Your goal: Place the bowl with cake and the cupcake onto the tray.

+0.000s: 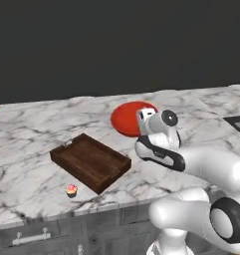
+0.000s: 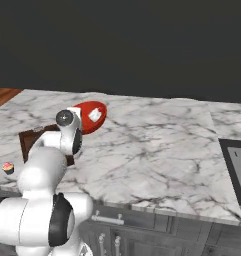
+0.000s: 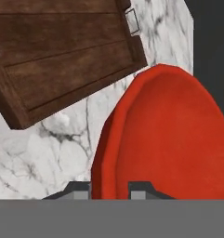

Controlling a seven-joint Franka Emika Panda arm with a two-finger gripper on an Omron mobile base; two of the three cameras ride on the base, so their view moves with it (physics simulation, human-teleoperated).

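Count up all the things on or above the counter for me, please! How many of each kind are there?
Bowl (red, with a piece of cake in it): 1
Cupcake (pink frosting): 1
Tray (brown wood): 1
Total: 3 things on or above the counter, or 4 if the piece of cake counts on its own.

On the counter (image 1: 37,129), the tray (image 1: 90,162) lies at an angle near the front edge. The cupcake (image 1: 71,189) stands just outside its front-left corner, on the counter. The bowl with cake (image 1: 127,118) is held up off the counter, behind and right of the tray, apparently apart from it. My gripper (image 3: 109,188) straddles the bowl's rim, one finger either side.
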